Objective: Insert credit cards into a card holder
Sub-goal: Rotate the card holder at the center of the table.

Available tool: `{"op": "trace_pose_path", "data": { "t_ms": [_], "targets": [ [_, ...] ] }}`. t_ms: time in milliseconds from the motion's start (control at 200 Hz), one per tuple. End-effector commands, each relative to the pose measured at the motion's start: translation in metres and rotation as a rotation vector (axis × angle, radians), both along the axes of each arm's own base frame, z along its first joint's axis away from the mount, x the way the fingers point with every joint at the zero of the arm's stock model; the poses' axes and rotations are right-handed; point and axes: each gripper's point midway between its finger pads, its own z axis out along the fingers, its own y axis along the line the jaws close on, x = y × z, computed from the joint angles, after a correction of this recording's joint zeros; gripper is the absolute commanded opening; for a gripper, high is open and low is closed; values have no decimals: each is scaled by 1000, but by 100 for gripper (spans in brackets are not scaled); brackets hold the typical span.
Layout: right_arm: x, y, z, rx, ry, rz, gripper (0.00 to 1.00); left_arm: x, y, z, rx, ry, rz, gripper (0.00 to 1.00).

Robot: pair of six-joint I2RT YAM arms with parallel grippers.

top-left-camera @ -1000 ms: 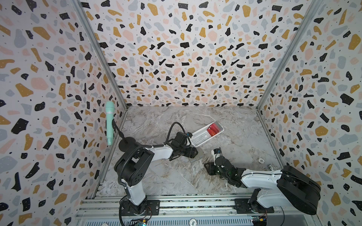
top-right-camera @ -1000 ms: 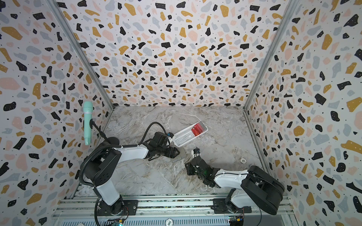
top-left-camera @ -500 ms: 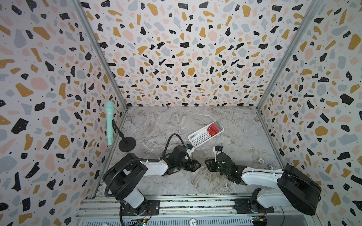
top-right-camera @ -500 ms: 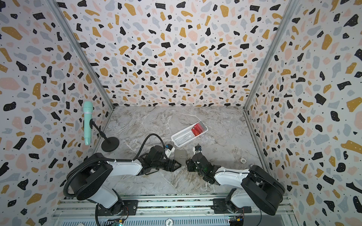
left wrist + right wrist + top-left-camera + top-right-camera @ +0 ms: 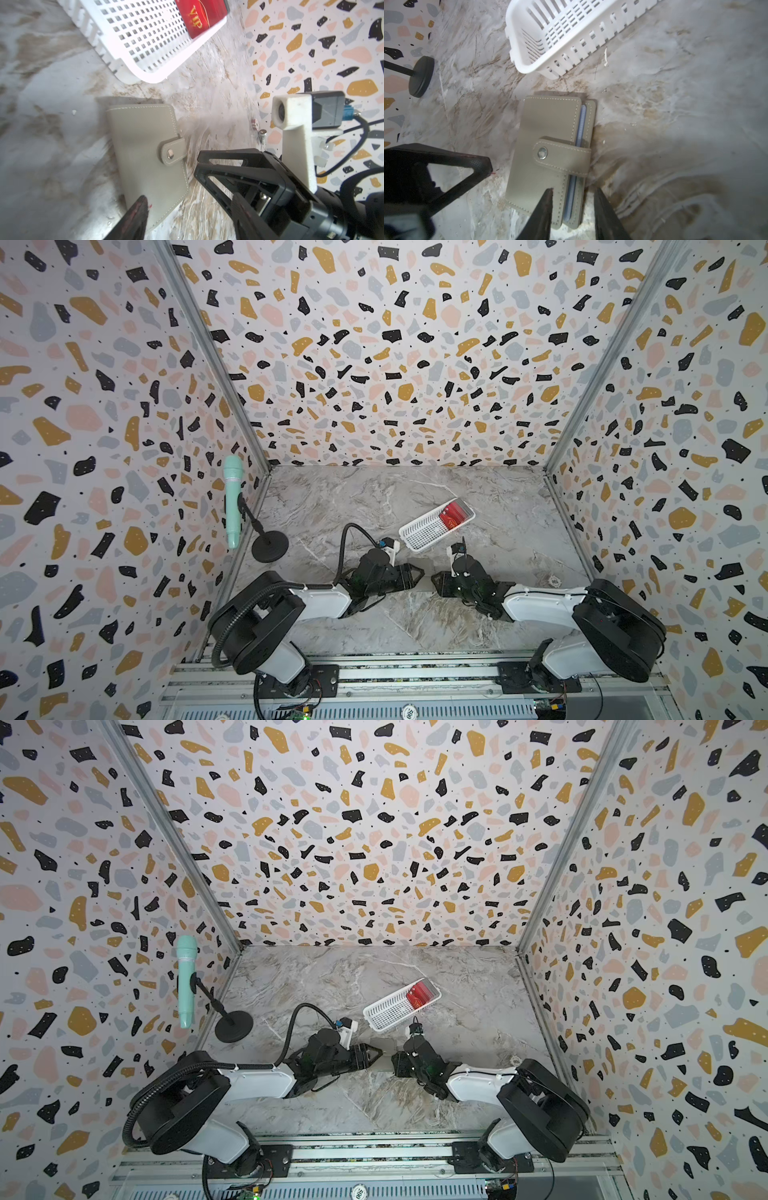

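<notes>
nothing is inserted yet: credit cards (image 5: 199, 18) are seen in the basket (image 5: 145, 47), card holder (image 5: 550, 145) is snapped shut; right gripper (image 5: 573, 190) is spread, while for the left gripper (image 5: 417, 573) it cannot be told.

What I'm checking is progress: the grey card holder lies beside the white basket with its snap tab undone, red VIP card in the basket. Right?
No: the snap tab is fastened over the card holder, as the right wrist view shows. It does lie beside the white basket, red VIP card inside.
</notes>
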Motion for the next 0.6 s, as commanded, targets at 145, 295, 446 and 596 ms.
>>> {"op": "trace_pose_path", "data": {
  "t_ms": [145,295,446,596],
  "targets": [
    [6,12,-3,-13,10,39,36,11,13,-17,59,43,106,65],
    [4,12,-9,-23,27,43,33,15,10,-24,74,60,102,63],
    [1,10,-14,-27,38,45,30,17,8,-30,60,72,85,61],
    [-1,8,-19,-38,48,45,28,18,2,-34,32,86,61,55]
  ]
}}
